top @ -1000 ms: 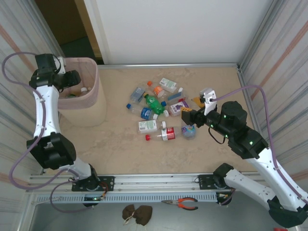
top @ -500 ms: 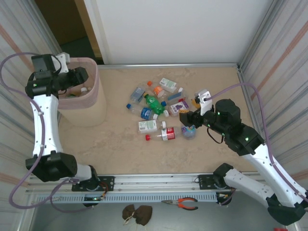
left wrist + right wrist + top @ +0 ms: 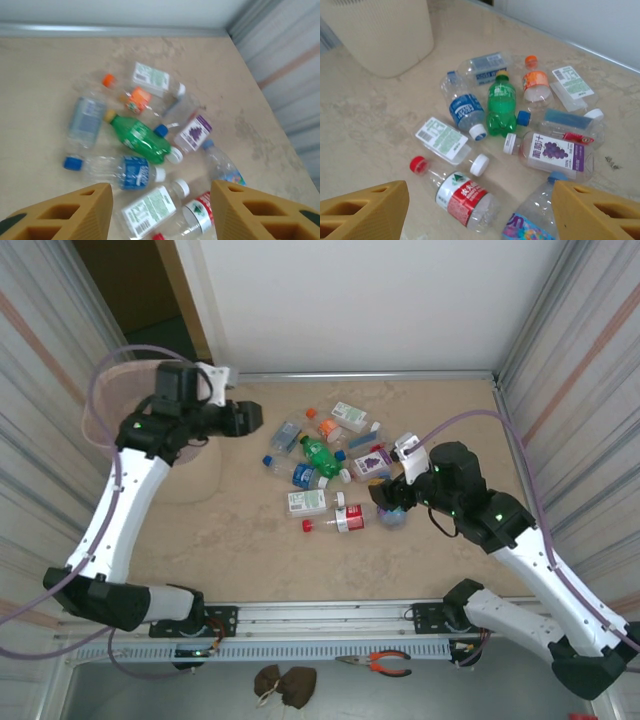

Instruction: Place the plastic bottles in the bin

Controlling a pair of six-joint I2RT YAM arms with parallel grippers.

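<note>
The bottles (image 3: 320,455) lie scattered mid-counter (image 3: 240,540), well right of the bin (image 3: 385,35). The right hand (image 3: 385,492) is nearer, hovering open and empty at the pile's right edge. The left hand (image 3: 245,418), likewise open and empty, hangs between bin and pile. Likeliest pick: the red-label bottle (image 3: 462,195), flat just below the right hand, cap pointing binward, long axis oblique to the fingers' closing line.

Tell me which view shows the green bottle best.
Right wrist: the green bottle lies whole, large and sharp, cap to base. Left wrist shows it whole but blurred; top external shows it small.
</note>
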